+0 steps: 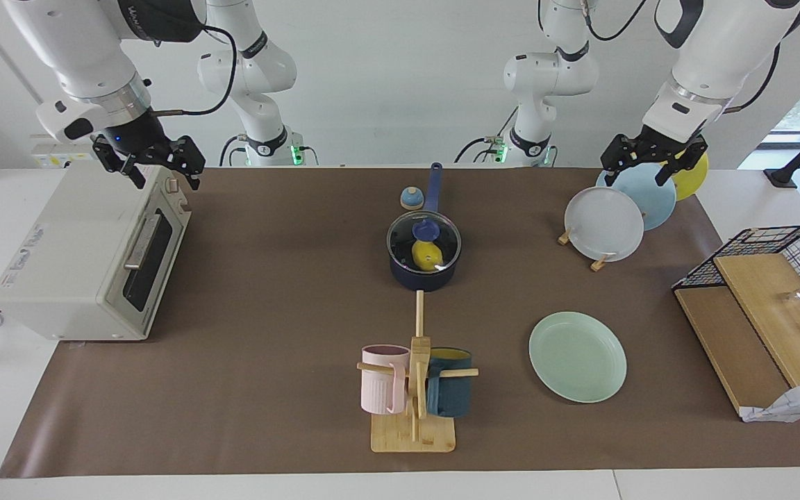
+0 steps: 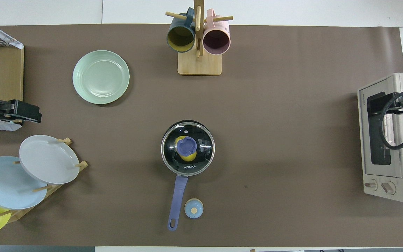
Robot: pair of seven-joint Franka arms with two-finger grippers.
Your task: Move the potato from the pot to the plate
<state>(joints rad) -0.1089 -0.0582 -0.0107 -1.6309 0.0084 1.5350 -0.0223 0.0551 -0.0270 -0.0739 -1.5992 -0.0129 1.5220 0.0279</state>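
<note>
The potato (image 1: 428,255) lies in the pot (image 1: 423,276) under a glass lid (image 1: 423,239). The plate (image 1: 577,356) sits at four o'clock from the pot in the facing view. The left gripper (image 1: 652,165) hangs open over the plate rack (image 1: 599,262); the right gripper (image 1: 157,167) hangs open over the oven (image 1: 87,257).
</note>
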